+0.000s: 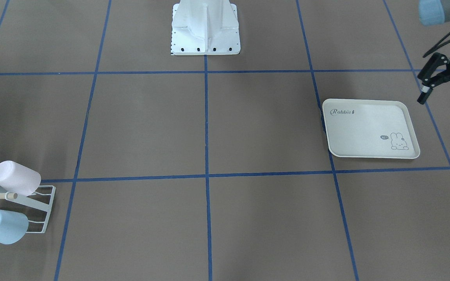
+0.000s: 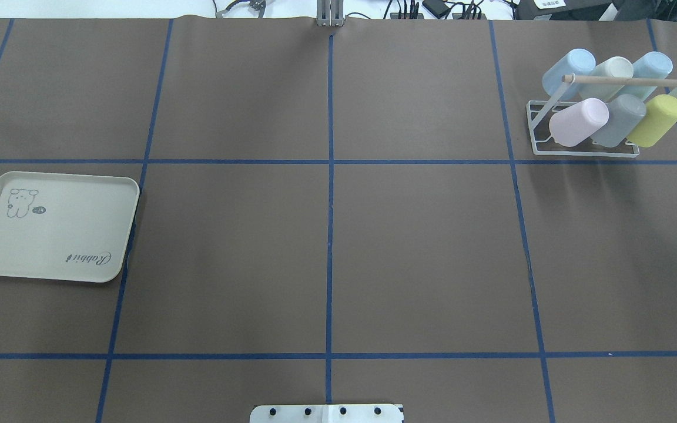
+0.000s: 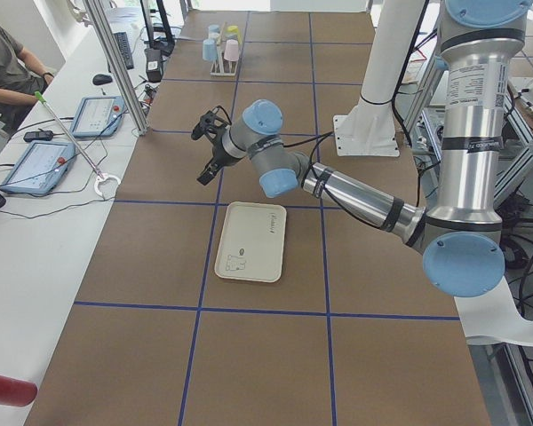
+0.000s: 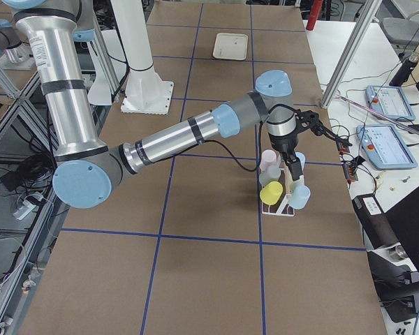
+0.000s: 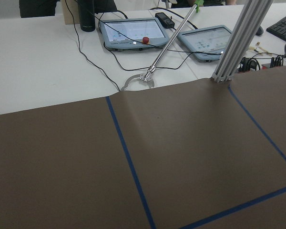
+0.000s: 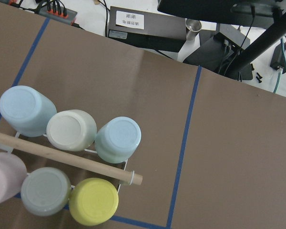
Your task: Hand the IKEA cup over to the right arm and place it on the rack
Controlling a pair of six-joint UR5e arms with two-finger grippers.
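Note:
The white wire rack [image 2: 584, 154] with its wooden rod [image 2: 626, 80] stands at the far right of the table. Several cups sit upturned on its pegs, among them a pink cup [image 2: 577, 121], a grey cup [image 2: 619, 120] and a yellow cup [image 2: 656, 120]. The right wrist view looks straight down on the cups and rod [image 6: 62, 157]. My left gripper [image 1: 445, 102] hangs open and holds nothing, beyond the tray. My right gripper [image 4: 325, 131] hovers over the rack [image 4: 279, 209], showing only in the side view, open and empty.
A cream rabbit-printed tray [image 2: 50, 235] lies bare at the table's left side. The robot base [image 1: 205, 31] stands at the near middle edge. A white desk with tablets [image 5: 133, 31] and cables runs along the far edge, and a person [image 3: 4, 58] sits there.

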